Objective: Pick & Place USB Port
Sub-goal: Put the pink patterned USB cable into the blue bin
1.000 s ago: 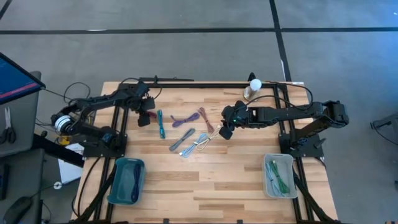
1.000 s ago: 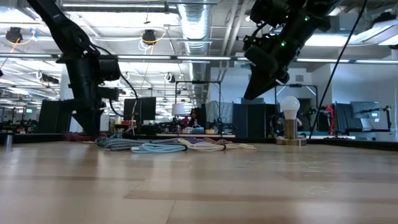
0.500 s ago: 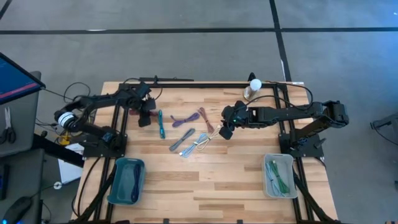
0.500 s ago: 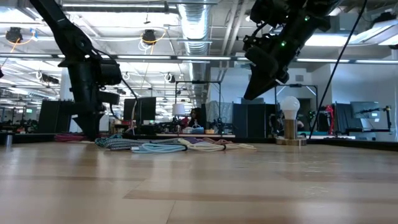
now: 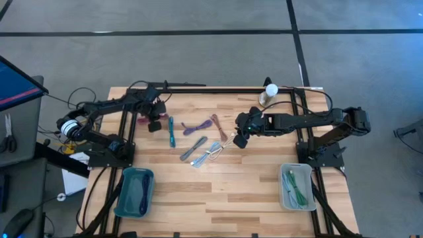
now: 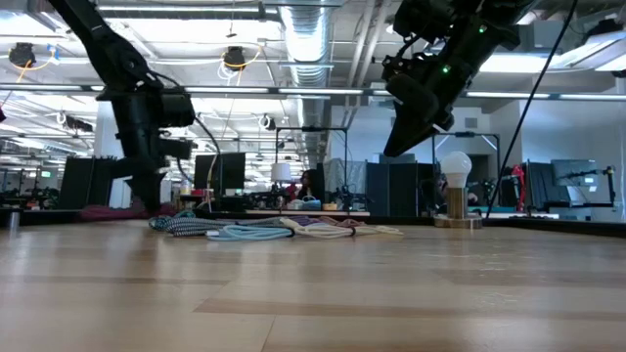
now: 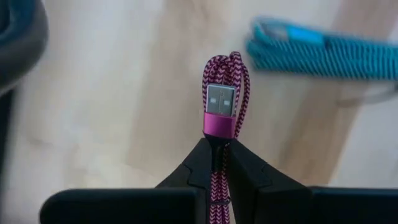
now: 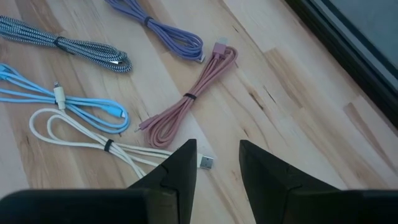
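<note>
My left gripper is at the table's far left, shut on a magenta braided USB cable whose silver plug sticks out past the fingertips. A teal cable lies just to its right. Further right on the wood lie purple, pink, grey, light blue and white cables. My right gripper hangs open above the table, over the white cable's plug, touching nothing. My left gripper pinches the magenta cable just behind the plug's pink collar between its two fingertips. The plug and a folded loop of cable point on ahead of the fingers. In the low view the rest of the cable stays at table level.
A blue bin sits at the near left and a clear bin with green cables at the near right. A small lamp with a white bulb stands at the far edge by the right arm. Black frame rails run along both sides.
My left gripper has shut on the magenta cable and shifted a little toward the table's far edge. My right gripper has kept still.
</note>
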